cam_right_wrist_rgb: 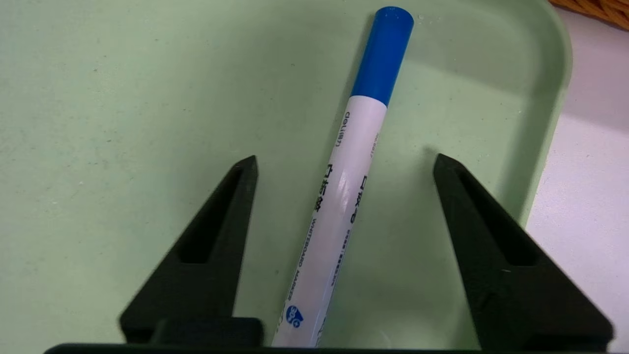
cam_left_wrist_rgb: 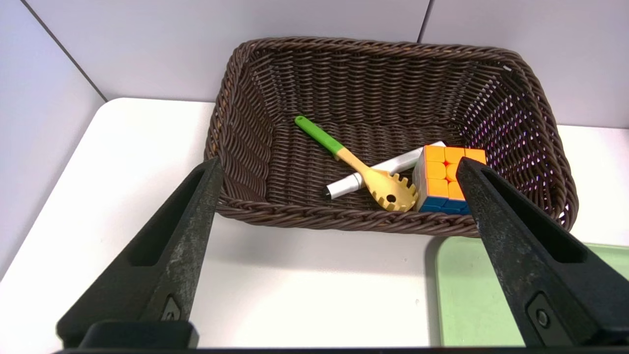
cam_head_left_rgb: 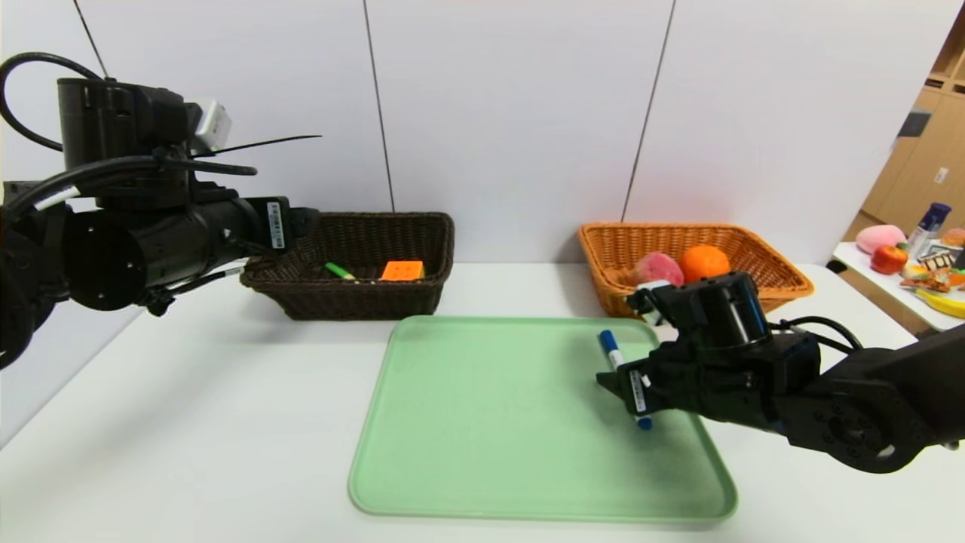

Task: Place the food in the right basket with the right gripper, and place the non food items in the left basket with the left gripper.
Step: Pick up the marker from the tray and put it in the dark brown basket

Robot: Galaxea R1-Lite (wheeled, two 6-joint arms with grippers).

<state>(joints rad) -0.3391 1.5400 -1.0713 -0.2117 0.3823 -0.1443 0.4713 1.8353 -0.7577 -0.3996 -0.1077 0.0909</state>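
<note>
I see the white worktop [cam_head_left_rgb: 188,422] with a green tray [cam_head_left_rgb: 490,422] near its front edge, a dark basket [cam_head_left_rgb: 362,294] toward the back left and an orange basket [cam_head_left_rgb: 761,264] toward the back right. The orange basket holds an orange [cam_head_left_rgb: 704,262] and a pink item [cam_head_left_rgb: 660,268]; the dark one holds a cube [cam_left_wrist_rgb: 444,177], a fork-spoon [cam_left_wrist_rgb: 363,169] and a white pen [cam_left_wrist_rgb: 378,172].

The only thing left on the tray is a marker [cam_right_wrist_rgb: 344,196], lying near the tray's right edge. My right end effector [cam_right_wrist_rgb: 344,167] sits low over it, open, one finger on each side of the barrel without touching it. The left end effector [cam_left_wrist_rgb: 339,167] hangs open in front of the dark basket, holding nothing.

My worry is that the wrong arm is on this. The marker is not food, so it belongs in the dark basket via the left end effector; if the right one closes and carries it back right, it lands among the food. Also, the barrel is round and smooth, and lies skewed between the fingers, so closing could roll or twist it out.
</note>
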